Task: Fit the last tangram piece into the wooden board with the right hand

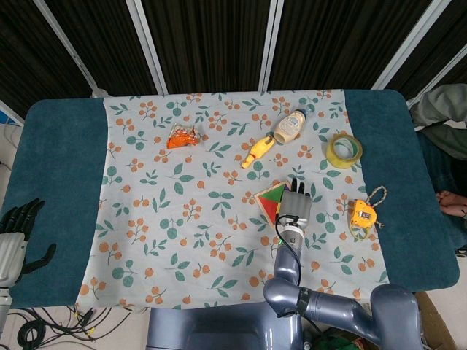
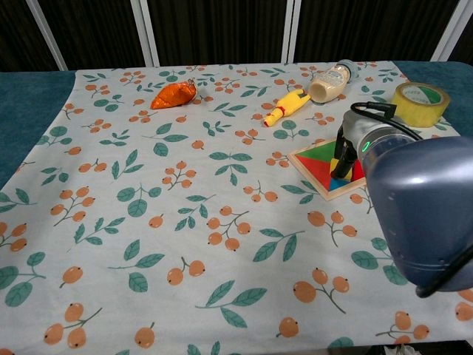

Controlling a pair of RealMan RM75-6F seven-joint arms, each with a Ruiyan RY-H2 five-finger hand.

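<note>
One right robot hand point(image 1: 296, 206) rests palm-down over the square wooden tangram board point(image 2: 330, 169) with bright red, green, yellow and blue pieces. Its dark fingers point(image 2: 343, 154) touch the board's right side. I cannot tell if they hold the last piece, because the arm hides that spot. A tangram piece is likely small, light, flat, hard and smooth, so pinching its thin edges should work best. Far away, the left robot hand point(image 1: 16, 226) hovers above the desk point(image 1: 51, 168) edge, fingers apart, holding nothing.

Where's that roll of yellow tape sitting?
In the head view, the tape roll lies on the table's right side, right of the mayonnaise bottle, above the orange tape measure.
</note>
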